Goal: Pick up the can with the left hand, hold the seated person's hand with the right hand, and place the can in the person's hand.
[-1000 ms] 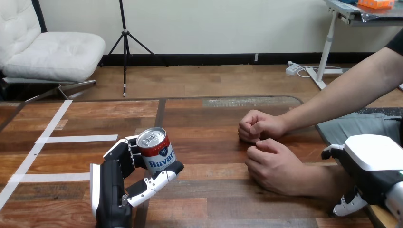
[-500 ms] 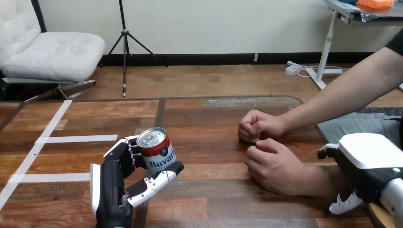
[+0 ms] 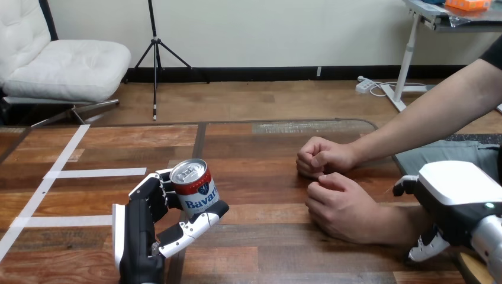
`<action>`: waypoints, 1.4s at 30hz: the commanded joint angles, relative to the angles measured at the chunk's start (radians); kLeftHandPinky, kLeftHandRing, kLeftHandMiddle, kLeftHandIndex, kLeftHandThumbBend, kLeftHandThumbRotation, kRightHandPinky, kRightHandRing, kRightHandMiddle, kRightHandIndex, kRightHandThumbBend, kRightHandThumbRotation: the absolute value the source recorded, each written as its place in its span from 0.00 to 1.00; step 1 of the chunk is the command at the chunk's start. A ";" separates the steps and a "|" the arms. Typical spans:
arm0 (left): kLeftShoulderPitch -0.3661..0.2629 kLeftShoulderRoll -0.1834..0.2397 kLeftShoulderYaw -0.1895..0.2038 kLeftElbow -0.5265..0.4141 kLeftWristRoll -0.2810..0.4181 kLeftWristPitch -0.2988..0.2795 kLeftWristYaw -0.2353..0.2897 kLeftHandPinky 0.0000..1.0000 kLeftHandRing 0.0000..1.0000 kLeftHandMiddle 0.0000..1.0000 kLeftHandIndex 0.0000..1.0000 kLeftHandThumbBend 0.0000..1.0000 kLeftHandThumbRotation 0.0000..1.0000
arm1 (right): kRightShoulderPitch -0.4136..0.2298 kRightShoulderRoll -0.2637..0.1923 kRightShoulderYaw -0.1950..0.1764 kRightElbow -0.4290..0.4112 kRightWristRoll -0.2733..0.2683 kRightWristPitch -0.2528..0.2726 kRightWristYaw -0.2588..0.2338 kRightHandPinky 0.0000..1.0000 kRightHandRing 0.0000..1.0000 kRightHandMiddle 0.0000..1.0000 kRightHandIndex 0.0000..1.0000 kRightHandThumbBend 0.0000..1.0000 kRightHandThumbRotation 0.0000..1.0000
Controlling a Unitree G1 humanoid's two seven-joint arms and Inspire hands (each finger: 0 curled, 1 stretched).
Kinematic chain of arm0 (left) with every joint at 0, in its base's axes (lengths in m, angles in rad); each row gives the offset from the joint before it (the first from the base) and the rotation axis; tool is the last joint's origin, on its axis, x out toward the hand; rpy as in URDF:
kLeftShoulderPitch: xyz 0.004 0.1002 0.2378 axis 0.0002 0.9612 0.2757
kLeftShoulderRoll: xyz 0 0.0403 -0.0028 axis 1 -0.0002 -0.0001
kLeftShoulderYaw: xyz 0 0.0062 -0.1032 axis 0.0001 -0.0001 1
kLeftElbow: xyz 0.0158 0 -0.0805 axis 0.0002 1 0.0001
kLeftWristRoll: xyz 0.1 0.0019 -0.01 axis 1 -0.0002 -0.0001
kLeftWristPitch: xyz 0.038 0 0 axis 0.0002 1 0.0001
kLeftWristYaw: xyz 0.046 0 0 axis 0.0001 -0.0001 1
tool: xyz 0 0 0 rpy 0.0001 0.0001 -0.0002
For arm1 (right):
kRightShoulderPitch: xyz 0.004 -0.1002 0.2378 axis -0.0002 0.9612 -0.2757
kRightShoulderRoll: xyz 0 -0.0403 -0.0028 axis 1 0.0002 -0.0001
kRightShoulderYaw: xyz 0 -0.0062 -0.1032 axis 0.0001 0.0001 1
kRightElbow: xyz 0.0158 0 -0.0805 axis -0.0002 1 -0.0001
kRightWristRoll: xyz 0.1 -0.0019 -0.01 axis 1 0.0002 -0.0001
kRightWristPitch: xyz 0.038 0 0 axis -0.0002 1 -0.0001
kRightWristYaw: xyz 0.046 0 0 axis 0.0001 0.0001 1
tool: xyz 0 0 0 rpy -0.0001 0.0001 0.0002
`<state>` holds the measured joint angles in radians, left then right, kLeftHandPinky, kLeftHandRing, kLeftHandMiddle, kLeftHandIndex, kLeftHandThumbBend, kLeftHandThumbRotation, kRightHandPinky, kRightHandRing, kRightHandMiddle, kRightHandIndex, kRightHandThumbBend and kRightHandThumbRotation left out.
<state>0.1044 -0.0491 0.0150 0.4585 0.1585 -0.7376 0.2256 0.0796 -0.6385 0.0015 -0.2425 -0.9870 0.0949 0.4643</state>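
Head view shows the wooden table (image 3: 266,148), where the person's two closed hands rest, the far one (image 3: 319,157) just beside the near one (image 3: 340,207). The right hand (image 3: 456,198) lies against the near forearm; whether it grips, I cannot tell. The left hand (image 3: 142,231) has fingers and thumb clamped round the slightly tilted can (image 3: 194,188), well apart from the person's hands.

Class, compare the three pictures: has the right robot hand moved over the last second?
Yes. The right robot hand has shifted leftward, closer to the person's nearer hand, which stays resting on the table.
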 commanded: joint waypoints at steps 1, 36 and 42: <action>-0.045 -0.003 -0.003 -0.062 -0.001 -0.019 0.001 0.45 0.43 0.47 0.55 0.56 0.00 | -0.085 -0.028 0.011 0.011 0.011 -0.009 -0.024 0.76 0.80 0.81 0.78 0.90 0.13; -0.029 0.000 -0.001 -0.086 -0.013 -0.015 -0.011 0.48 0.44 0.47 0.55 0.58 0.00 | -0.138 -0.010 0.061 0.068 0.061 -0.001 -0.017 0.72 0.78 0.79 0.76 0.88 0.03; -0.024 0.001 0.001 -0.097 -0.016 -0.012 -0.011 0.51 0.45 0.47 0.55 0.58 0.00 | -0.142 -0.012 0.069 0.076 0.069 0.001 -0.017 0.72 0.78 0.79 0.76 0.88 0.03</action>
<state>0.1173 -0.0489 0.0153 0.4491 0.1464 -0.7369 0.2169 0.0151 -0.6371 0.0710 -0.1713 -0.9367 0.0917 0.4548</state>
